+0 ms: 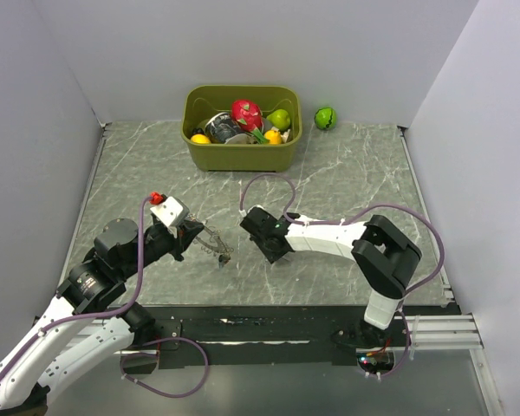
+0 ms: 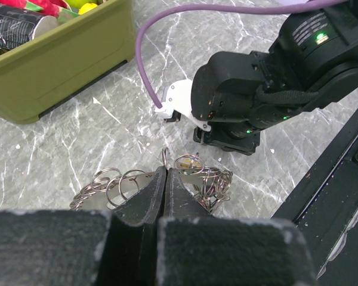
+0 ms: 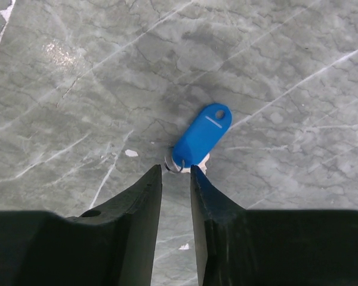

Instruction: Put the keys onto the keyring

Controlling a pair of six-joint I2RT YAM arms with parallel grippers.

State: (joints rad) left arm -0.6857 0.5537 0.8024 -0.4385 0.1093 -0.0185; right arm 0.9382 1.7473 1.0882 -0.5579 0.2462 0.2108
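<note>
One blue key point(image 3: 203, 136) lies flat on the table point(image 3: 77, 89), its hook end turned towards the right gripper point(image 3: 175, 171), whose jaws are narrowly spread and empty. The key sits at 1 o'clock of the tips, apparently lined up for a pinch. The keyring point(image 2: 203, 176), a cluster of wire loops, is pinched by the pressed-together left gripper point(image 2: 167, 173) at 9 o'clock of the right, presumably steadied for threading.

My left gripper point(image 2: 167, 182) has its jaws pressed together on the keyring point(image 2: 204, 177). Its silver wire loops spread out at both sides of the jaws, and a small hook point(image 2: 165, 156) stands up just beyond the tips. Farther away, the black right arm point(image 2: 250, 101) comes down to the grey tabletop point(image 2: 77, 143). A green bin point(image 2: 53, 65) is at the upper left.
</note>
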